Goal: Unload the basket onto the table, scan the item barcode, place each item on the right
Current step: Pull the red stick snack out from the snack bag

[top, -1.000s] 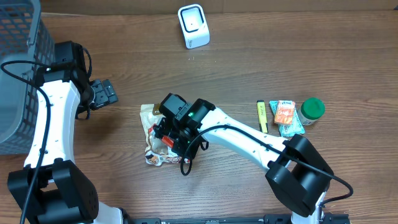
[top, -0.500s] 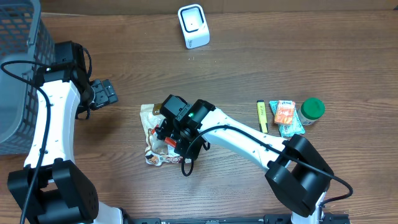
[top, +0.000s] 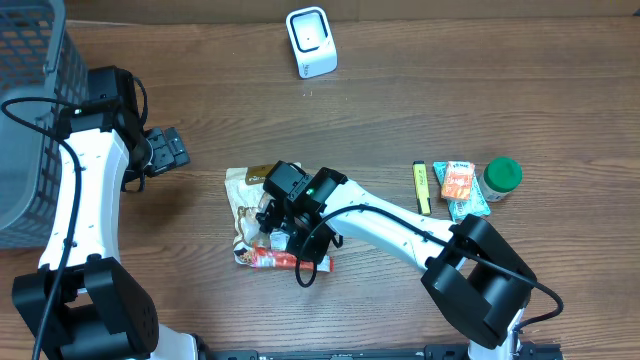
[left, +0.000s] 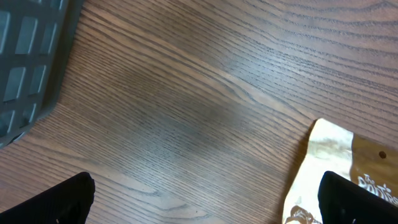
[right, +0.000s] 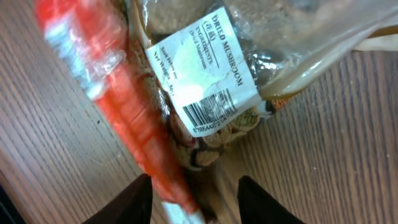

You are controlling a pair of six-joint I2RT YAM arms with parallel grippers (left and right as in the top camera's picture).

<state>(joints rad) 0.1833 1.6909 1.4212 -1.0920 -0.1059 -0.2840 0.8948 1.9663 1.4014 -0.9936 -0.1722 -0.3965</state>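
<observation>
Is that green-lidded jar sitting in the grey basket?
No, the green-lidded jar stands on the table, far from the grey basket.

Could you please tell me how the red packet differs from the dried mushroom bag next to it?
The red packet is slim and orange-red; the dried mushroom bag is wider and clear. The bag shows a white label with a barcode; no barcode shows on the packet. Both lie on the wooden table.

Basket (top: 30, 60) at far left of the desk (top: 450, 80), scanner (top: 311, 42) at back centre, pouch (top: 243, 195) in the middle, packet (top: 270, 260) just before it, jar (top: 502, 177) far right
</observation>
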